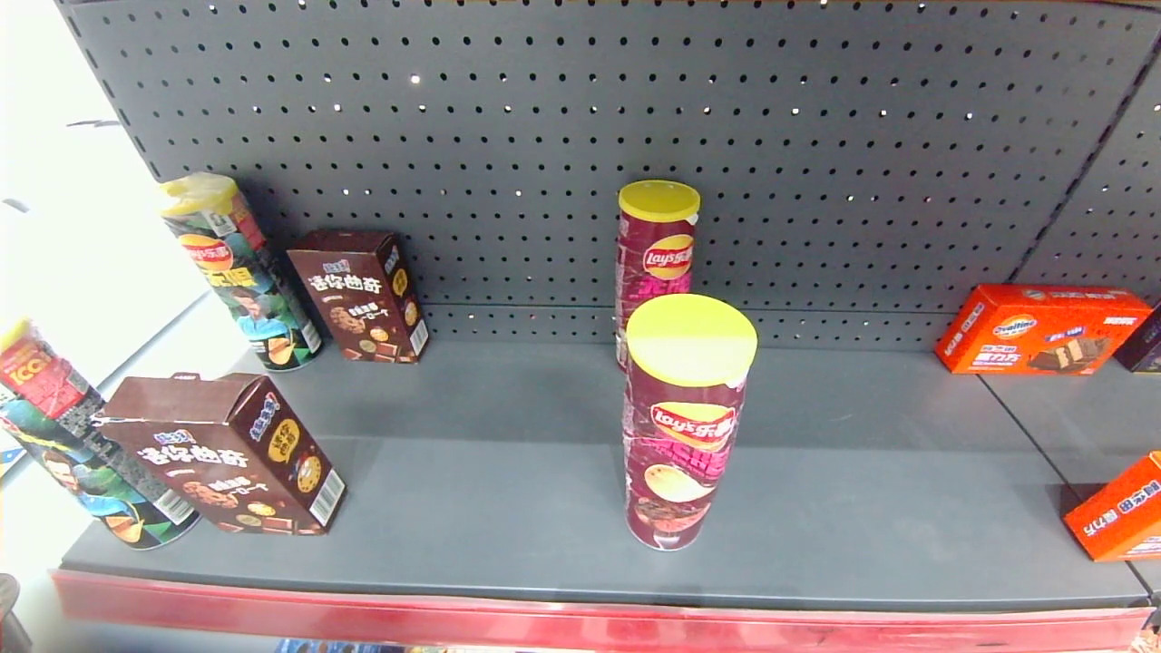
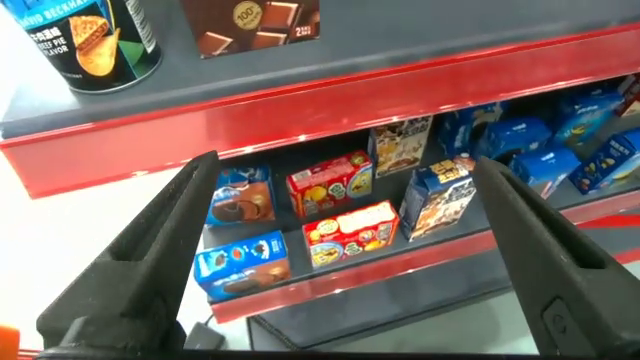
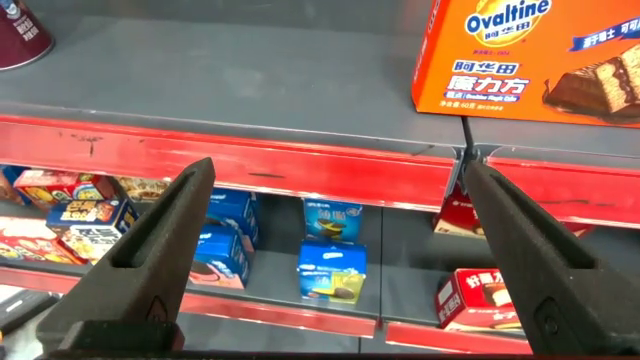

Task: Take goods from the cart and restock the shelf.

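grey shelf (image 1: 508,508) ahead of jaws; left gripper (image 2: 345,165), right gripper (image 3: 340,168) wide open, empty; next likely cart pickup.

Grey pegboard panel (image 1: 544,109) at back, white surface (image 1: 63,236) on L.

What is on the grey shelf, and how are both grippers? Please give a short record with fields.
Shelf: grey metal shelf with red front edge
Middle: front maroon cylindrical chip can with yellow lid, rear maroon chip can, both upright
Left side: near brown cardboard box, far brown cardboard box, near dark can, far dark can
Right side: near orange cardboard box, far orange cardboard box
Left gripper: open, empty
Right gripper: open, empty
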Motion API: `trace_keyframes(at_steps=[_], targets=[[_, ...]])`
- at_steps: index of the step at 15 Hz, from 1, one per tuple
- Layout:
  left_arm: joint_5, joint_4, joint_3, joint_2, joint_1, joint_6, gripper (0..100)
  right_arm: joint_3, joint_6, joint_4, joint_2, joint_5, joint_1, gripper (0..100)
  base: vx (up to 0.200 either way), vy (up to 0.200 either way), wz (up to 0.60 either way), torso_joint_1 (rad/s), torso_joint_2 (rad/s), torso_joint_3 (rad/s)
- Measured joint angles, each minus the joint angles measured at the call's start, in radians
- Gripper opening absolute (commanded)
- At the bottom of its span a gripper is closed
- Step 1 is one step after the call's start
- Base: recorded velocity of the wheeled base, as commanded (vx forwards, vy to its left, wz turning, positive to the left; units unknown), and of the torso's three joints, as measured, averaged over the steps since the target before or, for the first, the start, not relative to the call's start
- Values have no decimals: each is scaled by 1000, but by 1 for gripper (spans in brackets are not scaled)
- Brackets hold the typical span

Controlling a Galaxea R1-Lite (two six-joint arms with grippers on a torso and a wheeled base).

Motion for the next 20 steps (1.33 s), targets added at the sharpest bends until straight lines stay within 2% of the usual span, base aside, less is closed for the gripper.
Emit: trace_keyframes(at_steps=[1, 4, 6, 9, 10, 12, 13, 15, 20], targets=[[-1, 0, 0, 0, 16, 0, 100, 0, 0, 0, 0, 1, 0, 100, 0, 0, 0, 0, 0, 0], [1, 0, 0, -10, 173, -15, 100, 0, 0, -1, 0, -5, 0, 100, 0, 0, 0, 0, 0, 0], [10, 0, 0, -47, 230, -25, 100, 0, 0, -1, 0, 5, 0, 100, 0, 0, 0, 0, 0, 0], [12, 0, 0, -76, 250, -26, 100, 0, 2, -4, 0, 20, 0, 100, 0, 0, 0, 0, 0, 0], [12, 0, 0, -80, 250, -26, 100, 0, 5, -4, 0, -7, 0, 100, 0, 0, 0, 0, 0, 0], [12, 0, 0, -85, 252, -27, 100, 0, 18, 1, 0, -203, -1, 100, 0, 0, 0, 0, 0, 0], [12, 0, 0, -87, 252, -27, 100, 1, 34, 5, 0, -216, -1, 100, 0, 0, 0, 0, 0, 0], [12, 0, 0, -88, 252, -27, 100, 1, 16, 80, 1, -100, -2, 100, 0, 0, 0, 0, 0, 0], [12, 0, 0, -88, 252, -27, 100, 1, 6, 68, 1, -85, -5, 100, 0, 0, 0, 0, 0, 0]])
